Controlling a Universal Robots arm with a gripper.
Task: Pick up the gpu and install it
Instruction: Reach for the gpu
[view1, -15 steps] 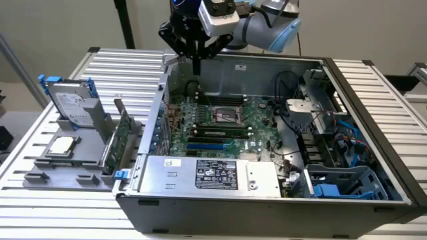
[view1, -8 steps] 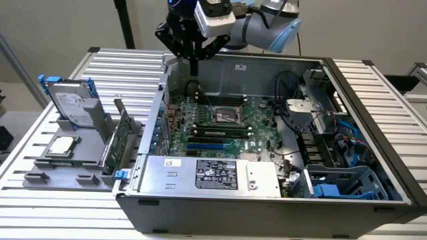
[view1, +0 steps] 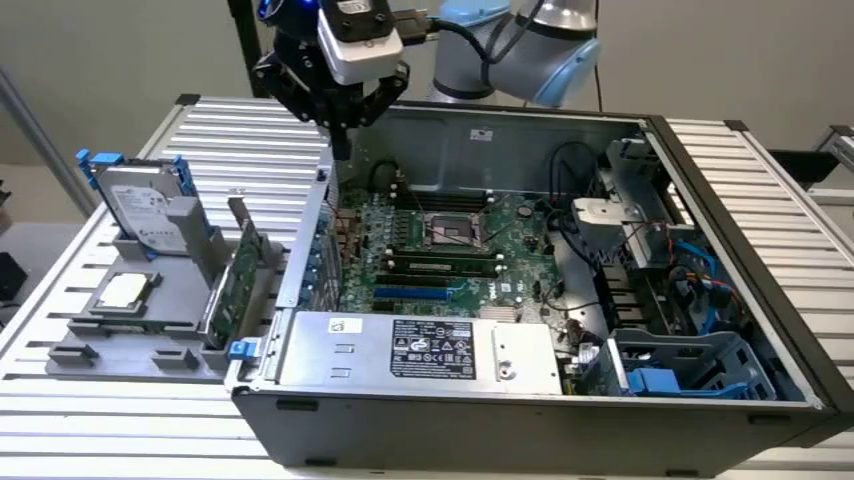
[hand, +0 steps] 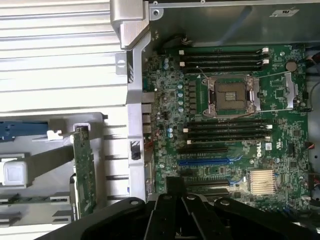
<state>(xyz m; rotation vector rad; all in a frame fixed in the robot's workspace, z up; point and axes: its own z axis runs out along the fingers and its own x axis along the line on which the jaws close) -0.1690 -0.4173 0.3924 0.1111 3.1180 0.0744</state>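
Exterior view: pincer narrow, empty, over computer case; slatted white table, pale wall.

You had the gpu standing upright on its long edge in a slot of the grey holder. It sat just outside the open computer case, on the exterior view's left. It was a thin card with its green circuit face showing.
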